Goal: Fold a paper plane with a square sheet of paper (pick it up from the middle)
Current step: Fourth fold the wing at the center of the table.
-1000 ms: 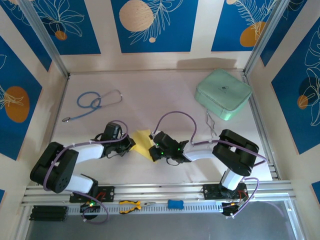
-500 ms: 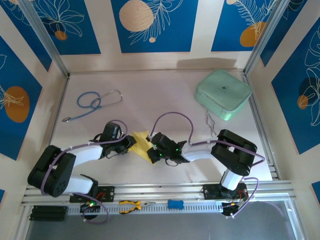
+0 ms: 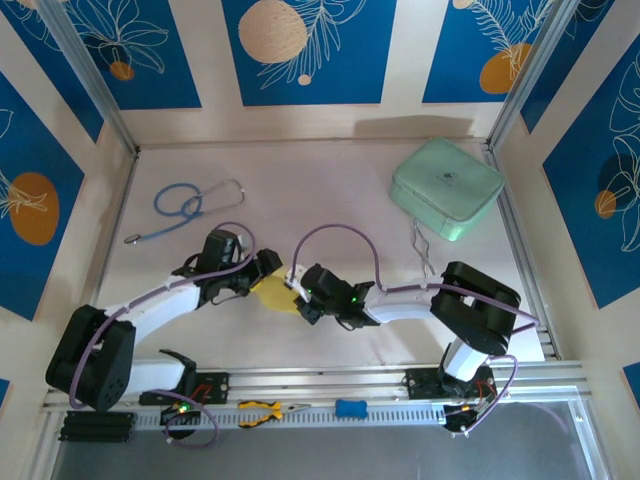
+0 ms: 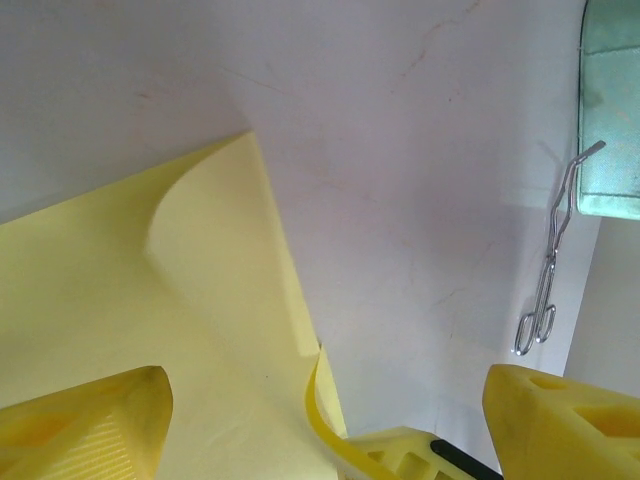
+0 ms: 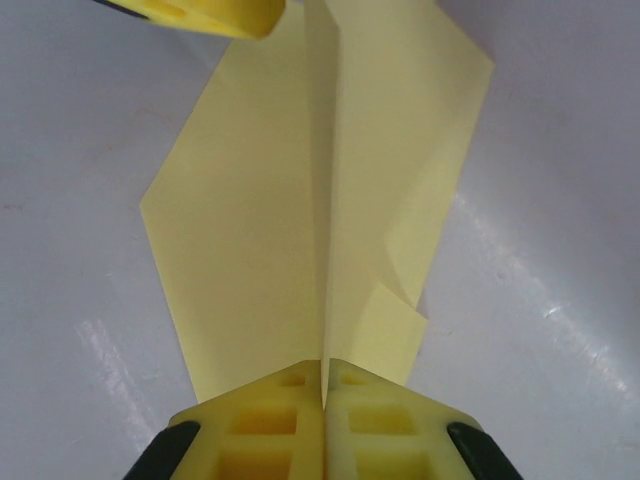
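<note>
One container, the mint-green case (image 3: 446, 187), is seen closed at the far right of the table (image 3: 330, 180), its contents hidden. Mid-table, the paper plane (image 5: 300, 200) is pinched along its centre crease by the tightly closed right gripper (image 5: 323, 385). The left gripper (image 4: 325, 425) is spread wide above it, holding nothing. Wire tongs (image 4: 548, 270) beside the case are shown clearly by the left wrist camera.

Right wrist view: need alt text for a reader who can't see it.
The right fingers are shut on the raised centre fold of the pale-yellow paper, whose creased flaps spread over the pale table on either side. A left finger shows its yellow tip at the top edge, by the paper's far end.
</note>
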Controlling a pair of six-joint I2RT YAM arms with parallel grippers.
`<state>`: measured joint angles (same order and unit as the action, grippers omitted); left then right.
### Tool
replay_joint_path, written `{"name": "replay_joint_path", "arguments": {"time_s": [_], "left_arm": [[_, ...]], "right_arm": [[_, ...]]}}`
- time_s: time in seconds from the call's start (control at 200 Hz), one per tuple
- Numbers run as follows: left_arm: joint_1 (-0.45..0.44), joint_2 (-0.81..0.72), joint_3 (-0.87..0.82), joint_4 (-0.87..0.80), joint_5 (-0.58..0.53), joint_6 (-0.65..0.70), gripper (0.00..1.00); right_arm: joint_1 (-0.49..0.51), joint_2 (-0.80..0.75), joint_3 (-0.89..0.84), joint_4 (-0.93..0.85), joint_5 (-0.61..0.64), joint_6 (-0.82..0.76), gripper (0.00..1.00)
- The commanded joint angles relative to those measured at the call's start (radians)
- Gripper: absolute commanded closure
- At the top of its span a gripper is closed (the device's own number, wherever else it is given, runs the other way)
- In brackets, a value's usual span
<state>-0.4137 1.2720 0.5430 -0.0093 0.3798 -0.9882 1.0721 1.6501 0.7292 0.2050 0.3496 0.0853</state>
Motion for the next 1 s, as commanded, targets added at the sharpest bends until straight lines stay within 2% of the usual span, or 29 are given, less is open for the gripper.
{"name": "replay_joint_path", "arguments": {"time_s": [0.0, 0.105, 0.465, 0.57, 0.685, 0.995], "left_arm": [[-0.001, 0.026, 0.037, -0.025, 0.038, 0.014, 0.2], [0.0, 0.059, 0.053, -0.044, 0.049, 0.009, 0.27], [-0.001, 0.11, 0.05, -0.044, 0.058, -0.006, 0.84], [0.0, 0.113, 0.048, -0.037, 0.058, -0.009, 0.95], [-0.001, 0.122, 0.046, -0.026, 0.067, -0.01, 1.0], [0.0, 0.122, 0.04, -0.021, 0.063, -0.015, 1.0]], "right_arm": [[0.0, -0.027, -0.016, 0.036, 0.019, -0.062, 0.91], [0.011, -0.018, -0.022, 0.047, 0.037, -0.068, 0.89], [0.04, -0.029, -0.075, 0.094, 0.069, -0.068, 0.81], [0.044, -0.035, -0.092, 0.092, 0.078, -0.057, 0.8], [0.05, -0.036, -0.102, 0.095, 0.107, -0.046, 0.78], [0.081, -0.036, -0.095, 0.099, 0.143, -0.031, 0.81]]}}
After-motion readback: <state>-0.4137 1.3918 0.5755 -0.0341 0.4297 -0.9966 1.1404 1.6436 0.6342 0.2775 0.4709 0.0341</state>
